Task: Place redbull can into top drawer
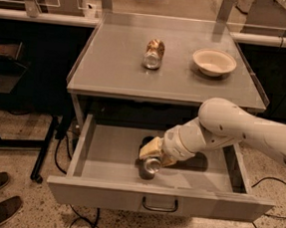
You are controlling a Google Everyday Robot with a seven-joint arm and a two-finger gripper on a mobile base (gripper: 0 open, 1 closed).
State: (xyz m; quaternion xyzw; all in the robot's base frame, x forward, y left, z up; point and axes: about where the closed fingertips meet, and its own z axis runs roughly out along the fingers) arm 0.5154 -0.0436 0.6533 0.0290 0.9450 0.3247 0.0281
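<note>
Gripper [151, 156]: inside top drawer [101, 195], near its front edge, pinching redbull can [152, 166].
Axis: shiny end toward drawer front.

White arm [242, 127], tan hand [151, 158] inside drawer [125, 198]

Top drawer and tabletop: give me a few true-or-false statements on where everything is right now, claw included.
1. The top drawer is pulled open. True.
2. A brown-and-gold can lies on its side on the tabletop. True.
3. The claw hangs above the tabletop. False: it is down inside the open drawer, at the redbull can.
4. The bowl sits in the drawer. False: it stands on the tabletop, apart from the brown-and-gold can.
5. The redbull can is on the tabletop. False: it is within the drawer, at the claw.
</note>
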